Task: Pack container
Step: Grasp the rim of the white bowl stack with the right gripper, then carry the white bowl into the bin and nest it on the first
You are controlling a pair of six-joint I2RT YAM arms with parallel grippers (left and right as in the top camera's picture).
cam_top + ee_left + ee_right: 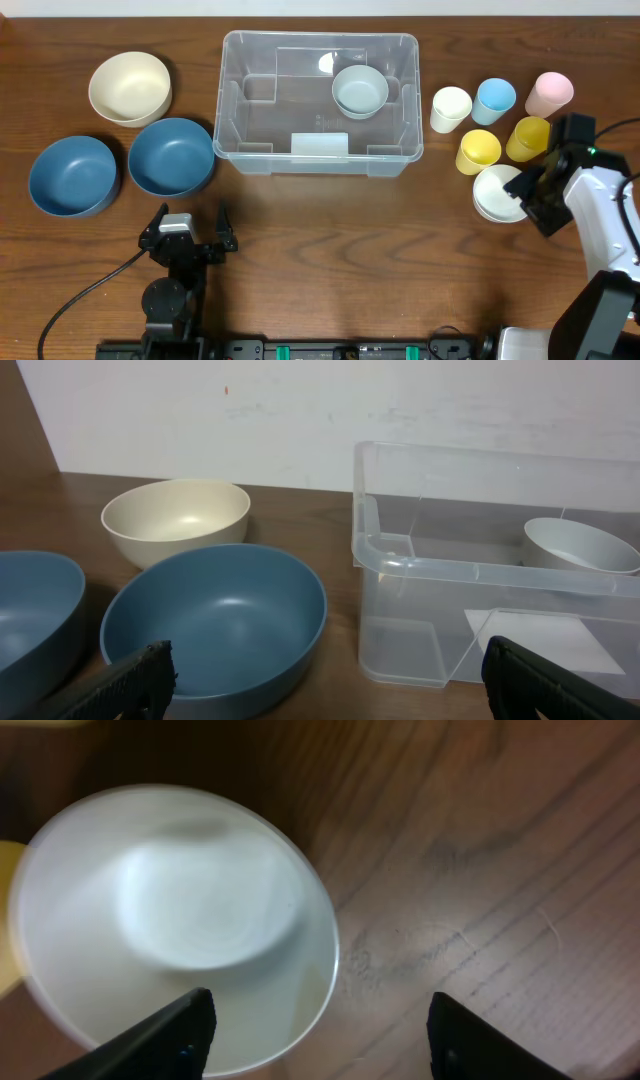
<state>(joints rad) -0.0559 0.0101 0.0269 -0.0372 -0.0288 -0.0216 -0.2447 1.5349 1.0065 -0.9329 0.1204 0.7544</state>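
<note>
Sitting inside the clear container (283, 112) is one pale bowl (360, 90).

- The container (262, 125) stands mid-table, with a small bowl (360, 90) in its far right part.
- Three big bowls (170, 157) lie left of it.
- Five cups (479, 151) stand right of it — a dish (497, 195) just before them.

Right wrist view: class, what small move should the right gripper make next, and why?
Probably lower slightly and close on the rim of the white bowl. The right gripper is open, one finger above the bowl's inside and the other above bare table, so the rim lies between them, not yet gripped. The container holds just one pale bowl.
</note>
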